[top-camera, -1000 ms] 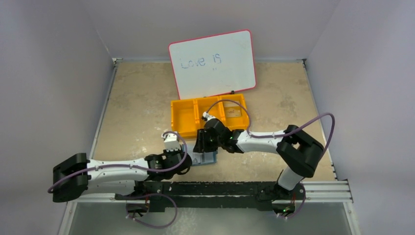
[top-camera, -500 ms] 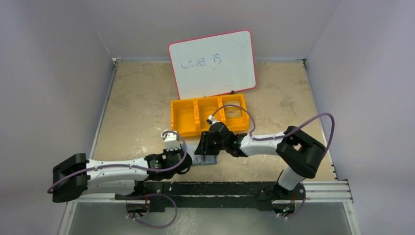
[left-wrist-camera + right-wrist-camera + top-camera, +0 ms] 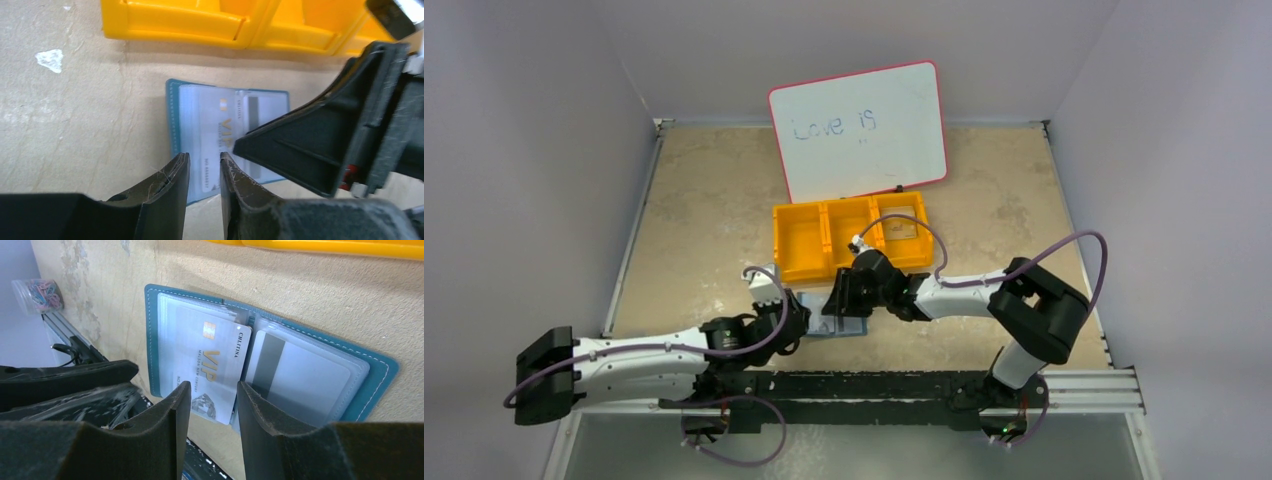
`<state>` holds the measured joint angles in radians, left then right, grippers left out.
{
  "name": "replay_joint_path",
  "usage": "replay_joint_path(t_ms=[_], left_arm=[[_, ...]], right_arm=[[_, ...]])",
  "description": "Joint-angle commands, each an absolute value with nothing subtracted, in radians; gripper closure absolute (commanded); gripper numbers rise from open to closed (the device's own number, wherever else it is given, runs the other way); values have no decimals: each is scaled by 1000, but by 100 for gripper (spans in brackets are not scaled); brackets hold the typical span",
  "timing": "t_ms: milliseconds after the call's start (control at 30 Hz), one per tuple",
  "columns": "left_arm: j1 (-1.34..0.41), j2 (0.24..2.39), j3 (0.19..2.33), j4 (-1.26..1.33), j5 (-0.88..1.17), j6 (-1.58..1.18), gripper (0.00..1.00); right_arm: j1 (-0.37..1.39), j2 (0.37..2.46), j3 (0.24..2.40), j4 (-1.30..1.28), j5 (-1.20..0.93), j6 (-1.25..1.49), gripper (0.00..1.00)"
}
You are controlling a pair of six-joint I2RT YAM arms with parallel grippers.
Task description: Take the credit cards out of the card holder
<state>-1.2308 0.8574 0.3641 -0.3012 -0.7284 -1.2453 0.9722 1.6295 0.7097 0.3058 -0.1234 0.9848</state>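
The card holder (image 3: 841, 324) lies spread open and flat on the tabletop (image 3: 694, 200), just in front of the orange bin (image 3: 782, 245), teal border showing all round! Both pages face up, with clear sleeves on each. On one page sits a silver VIP card (image 3: 210, 360) with a gold chip, tucked in its sleeve. On the other page is a second card (image 3: 300, 375), back side up, with a dark stripe across it. Both are inside the holder.

The left gripper (image 3: 202, 157) comes in low at the holder's near edge, its jaws only a narrow slit apart and nothing between them. From its own camera the VIP card (image 3: 215, 130) shows just past the tips.

The right gripper (image 3: 212, 387) hangs right over the holder, jaws parted a moderate way and empty, framing the lower end of the VIP card. From above, the two grippers sit close together over the holder, left gripper (image 3: 796, 318) beside right gripper (image 3: 839, 300).

Further back, something flat and tan (image 3: 901, 230) lies in the bin's right compartment, and the whiteboard (image 3: 859, 130) leans behind, "Love is" written on it. A little jar of coloured paper clips (image 3: 37, 294) stands off by the rail.
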Motion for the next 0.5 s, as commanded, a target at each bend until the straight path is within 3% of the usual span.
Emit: replay_joint_path(t_ms=[0, 300, 467], left_arm=[[-1230, 926, 352, -278, -732, -1264, 74], [-1230, 989, 319, -221, -714, -1281, 73], [-1229, 1023, 297, -229, -712, -1319, 83]], right_arm=[[966, 1619, 700, 333, -128, 996, 58], [961, 1603, 669, 355, -126, 1020, 58], [947, 1607, 635, 412, -165, 1037, 58]])
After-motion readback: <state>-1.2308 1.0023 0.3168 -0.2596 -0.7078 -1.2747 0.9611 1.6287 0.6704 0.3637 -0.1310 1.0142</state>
